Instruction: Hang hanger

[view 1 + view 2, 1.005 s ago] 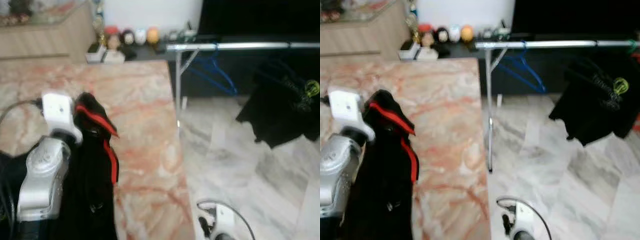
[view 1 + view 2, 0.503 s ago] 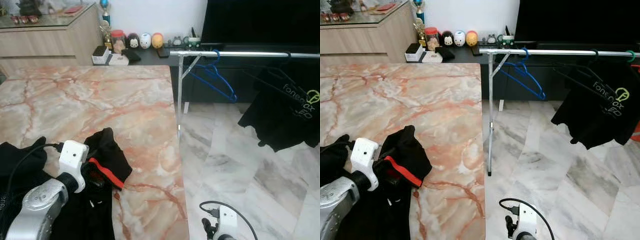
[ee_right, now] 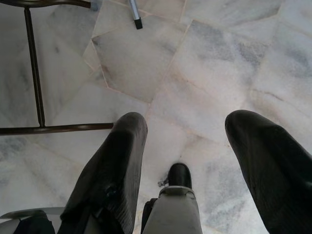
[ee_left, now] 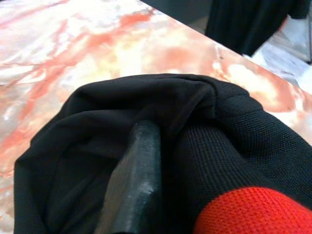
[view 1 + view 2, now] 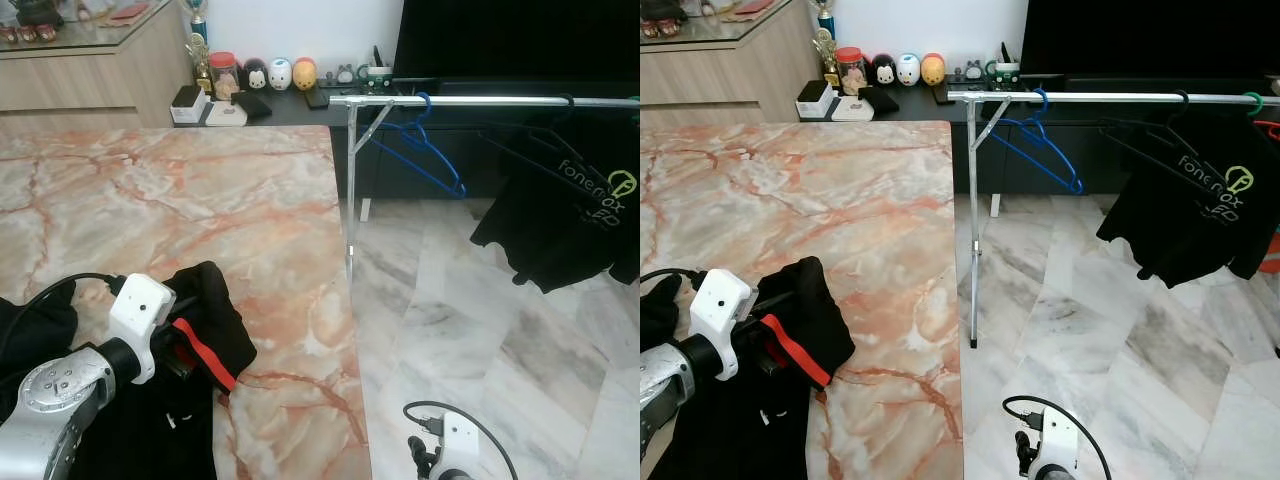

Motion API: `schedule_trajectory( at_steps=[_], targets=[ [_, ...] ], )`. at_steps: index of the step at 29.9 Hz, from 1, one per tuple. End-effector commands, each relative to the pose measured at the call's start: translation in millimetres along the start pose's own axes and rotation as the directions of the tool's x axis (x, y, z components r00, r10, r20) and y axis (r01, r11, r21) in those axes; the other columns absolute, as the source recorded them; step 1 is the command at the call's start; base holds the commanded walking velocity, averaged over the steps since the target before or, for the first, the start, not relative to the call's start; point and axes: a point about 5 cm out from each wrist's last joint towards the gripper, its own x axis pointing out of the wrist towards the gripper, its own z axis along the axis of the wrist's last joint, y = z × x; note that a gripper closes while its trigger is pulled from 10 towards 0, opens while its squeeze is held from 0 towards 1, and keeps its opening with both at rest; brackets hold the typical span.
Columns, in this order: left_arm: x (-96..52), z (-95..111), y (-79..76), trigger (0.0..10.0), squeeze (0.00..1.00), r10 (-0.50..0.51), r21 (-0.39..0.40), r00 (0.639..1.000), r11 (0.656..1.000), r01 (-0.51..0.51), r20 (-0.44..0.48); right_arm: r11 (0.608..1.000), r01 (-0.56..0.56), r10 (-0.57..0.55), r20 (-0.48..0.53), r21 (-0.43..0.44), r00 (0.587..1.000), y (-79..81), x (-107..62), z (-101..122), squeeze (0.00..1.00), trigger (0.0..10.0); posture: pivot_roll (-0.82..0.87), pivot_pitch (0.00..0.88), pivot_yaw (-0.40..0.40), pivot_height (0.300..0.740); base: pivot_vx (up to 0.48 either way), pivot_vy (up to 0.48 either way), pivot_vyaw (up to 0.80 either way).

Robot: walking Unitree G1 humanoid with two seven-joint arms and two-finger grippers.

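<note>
Hanger point(image 5: 425, 158): blue, hooked on the metal rail point(image 5: 480, 101) near its left post, just past the far corner of the marble table point(image 5: 200, 190). Hanging free, apart from both grippers. Same spot on the rail as in the earlier frames.

Further right on the same rail: black T-shirt point(image 5: 570, 225) with a light logo, on a dark hanger point(image 5: 1140, 135). Also unchanged.

Left gripper point(image 4: 165, 141): over the near left part of the table, buried in a black garment point(image 5: 205, 310) with red trim point(image 5: 200, 352). Clamped on that cloth. One black finger point(image 4: 139, 170) visible in the wrist view, fabric folded over it, other finger hidden under the cloth. Cannot tell whether anything besides fabric sits inside the bundle.

Versus 1 s ago: garment then lifted in a tall peak, picture blurred; now lower, still held up around the wrist. Versus 0.5 s ago: nearly the same pose, wrist a touch further left in view. Whole picture slightly shifted, so camera motion, not the furniture.

Right gripper point(image 3: 185, 141): hanging low beside the table over the marble floor point(image 5: 480, 320), fingers point(image 3: 117, 165) spread wide, nothing between them. Same low idle position as before.

Background: row of small figurines point(image 5: 280, 72) on the dark shelf behind the table, near the rail's left end.
</note>
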Motion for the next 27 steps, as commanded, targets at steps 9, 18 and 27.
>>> schedule_trajectory(
  at_steps=[9, 18, 27],
  targets=[
    [-24.4, 7.3, -1.5, 10.0, 1.00, -0.212, 0.061, 0.966, 0.973, 0.223, -0.146, 1.000, 0.005, -0.005, 0.002, 0.011, 1.000, 0.9, 0.0, 0.0, 0.00, 10.0, 0.10, 0.036, 0.005, 0.740, 0.000, 0.000, 0.00],
    [-43.7, 7.9, -5.1, 10.0, 1.00, -0.341, 0.019, 0.906, 0.934, 0.357, -0.249, 1.000, 0.006, -0.006, 0.002, 0.014, 1.000, 0.6, 0.1, 0.1, 0.00, 10.0, 0.10, 0.039, 0.005, 0.740, 0.000, 0.000, 0.00],
    [-55.9, 23.5, 6.0, 10.0, 0.00, -0.329, -0.084, 0.943, 0.942, 0.324, -0.054, 1.000, 0.011, -0.011, 0.003, 0.021, 1.000, 0.5, 0.0, 0.1, 0.00, 10.0, 0.11, 0.034, 0.006, 0.740, 0.000, 0.000, 0.00]
  ],
)
